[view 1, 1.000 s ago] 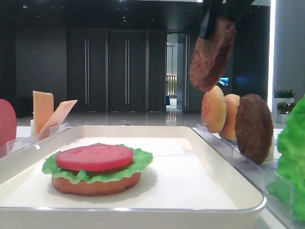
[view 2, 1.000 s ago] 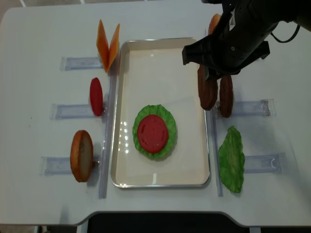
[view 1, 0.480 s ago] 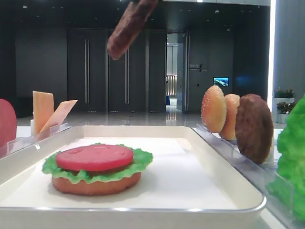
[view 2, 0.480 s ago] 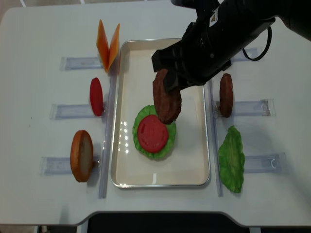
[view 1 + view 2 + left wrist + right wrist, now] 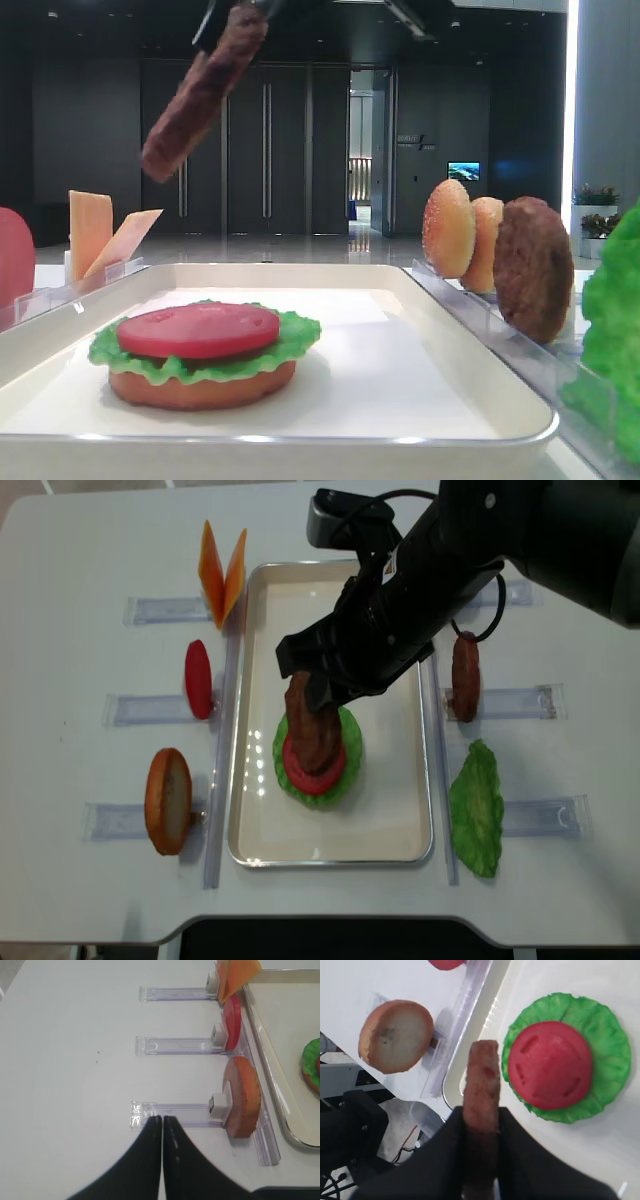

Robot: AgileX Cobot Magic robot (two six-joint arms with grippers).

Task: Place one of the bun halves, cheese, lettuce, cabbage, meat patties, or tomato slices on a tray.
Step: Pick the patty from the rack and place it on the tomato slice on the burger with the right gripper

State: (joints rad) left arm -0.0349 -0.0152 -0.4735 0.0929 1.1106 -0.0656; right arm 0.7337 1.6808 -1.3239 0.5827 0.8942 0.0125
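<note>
My right gripper (image 5: 481, 1116) is shut on a dark brown meat patty (image 5: 481, 1080), gripping it edge-on by its two faces. The patty (image 5: 312, 728) hangs tilted in the air over the white tray (image 5: 330, 858), above and just left of a stack. That stack is a bun half (image 5: 200, 388), ruffled lettuce (image 5: 606, 1030) and a red tomato slice (image 5: 550, 1065) on top. From the low exterior view the patty (image 5: 200, 95) is well above the tomato slice (image 5: 198, 330). My left gripper (image 5: 162, 1119) is shut and empty over the table, left of the tray.
Left of the tray, clear racks hold cheese slices (image 5: 220, 570), a tomato slice (image 5: 198, 678) and a bun half (image 5: 168, 800). On the right stand another patty (image 5: 465, 675), a lettuce leaf (image 5: 477, 808) and bun halves (image 5: 450, 228). The right arm spans the tray's far right.
The right gripper has carried the patty leftward from beside the right racks, across the tray, to above the stack. The left gripper has not visibly moved.
</note>
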